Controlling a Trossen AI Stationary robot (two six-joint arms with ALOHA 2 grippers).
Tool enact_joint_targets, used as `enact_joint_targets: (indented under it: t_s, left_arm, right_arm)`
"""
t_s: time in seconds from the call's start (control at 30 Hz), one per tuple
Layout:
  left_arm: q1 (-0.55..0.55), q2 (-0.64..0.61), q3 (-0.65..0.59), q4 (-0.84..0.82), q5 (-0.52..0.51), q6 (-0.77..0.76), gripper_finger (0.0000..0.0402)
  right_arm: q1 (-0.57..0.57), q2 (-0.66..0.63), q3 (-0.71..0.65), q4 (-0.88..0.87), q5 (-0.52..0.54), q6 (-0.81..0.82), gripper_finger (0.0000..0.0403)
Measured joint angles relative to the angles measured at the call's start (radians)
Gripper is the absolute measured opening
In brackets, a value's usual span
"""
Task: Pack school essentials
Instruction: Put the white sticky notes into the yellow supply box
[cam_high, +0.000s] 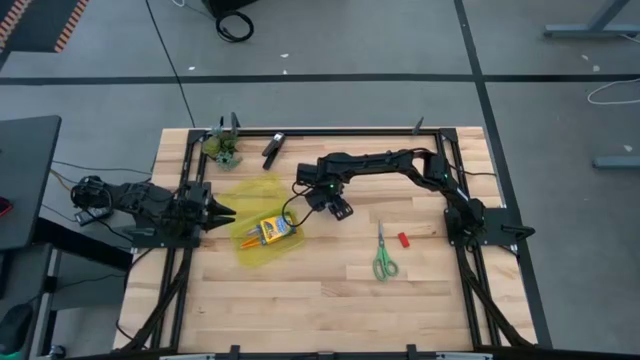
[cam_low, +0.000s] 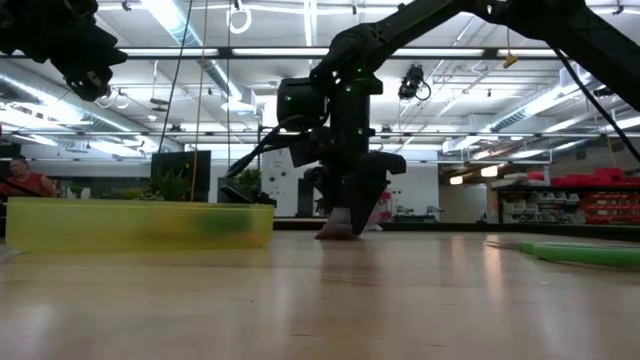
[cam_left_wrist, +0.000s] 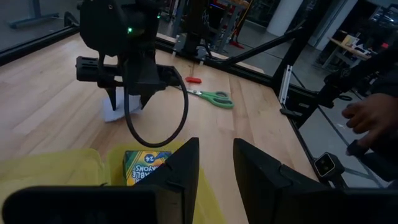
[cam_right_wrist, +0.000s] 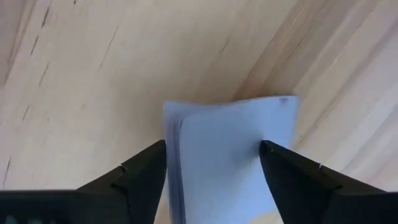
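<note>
- The right gripper (cam_high: 340, 208) is down at the middle of the bench (cam_high: 300, 300), its fingers (cam_right_wrist: 146, 171) open on both sides of the pale blue note pad (cam_right_wrist: 230, 155), not yet gripping it at the bench surface.
- From the left wrist view the note pad (cam_left_wrist: 115, 112) shows as a pale patch under that gripper (cam_left_wrist: 127, 99).
- The left gripper (cam_high: 222, 212) hovers by the left edge of the bench, at the rim of the yellow tray (cam_high: 250, 252); its jaws stand slightly apart and hold nothing.
- The yellow-green crayon box (cam_high: 268, 229) lies inside the tray.
- The green-handled scissors (cam_high: 384, 258) lie toward the right side of the bench, with the tiny red eraser (cam_high: 404, 239) just beside them.
- A black clip-like tool (cam_high: 272, 149) and a small green leafy clump (cam_high: 224, 150) sit near the far edge.
- A person's hand (cam_left_wrist: 373, 118) shows beyond the bench.
</note>
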Motion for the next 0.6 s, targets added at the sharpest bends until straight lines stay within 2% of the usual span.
enact_joint_targets:
  t_s: [0.43,0.6]
  left_arm:
    - [-0.001,0.0,0.0,0.0,0.0,0.0,0.0107]
    - [-0.001,0.0,0.0,0.0,0.0,-0.002,0.0107]
  right_arm:
    - [-0.006,-0.014,0.011,0.007,-0.004,-0.009,0.0179]
    - [0.013,-0.014,0.018,0.013,0.083,0.043,0.0168]
